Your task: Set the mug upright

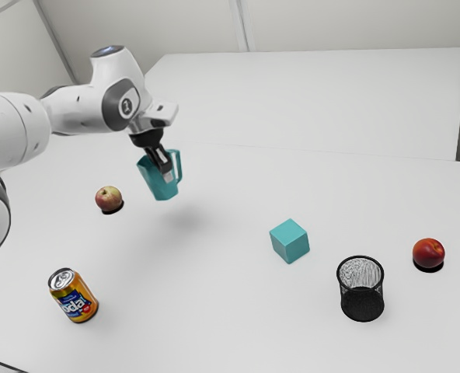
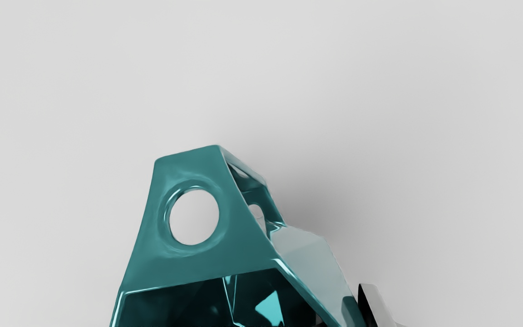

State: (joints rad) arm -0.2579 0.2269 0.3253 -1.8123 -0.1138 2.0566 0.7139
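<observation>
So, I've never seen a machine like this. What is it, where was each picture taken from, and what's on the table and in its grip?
It's a single robot arm, jointed rather like yours, ending in a black two-finger gripper. The exterior view comes from a camera standing at the arm's side. The wrist view comes from a camera on the arm's hand, looking down past its fingertips.

The gripper is closed on a teal mug, holding it tilted above the table.

On the table, starting from the exterior view's left, are an orange soda can, an apple, a teal cube, a black mesh cup and a round red fruit.
</observation>
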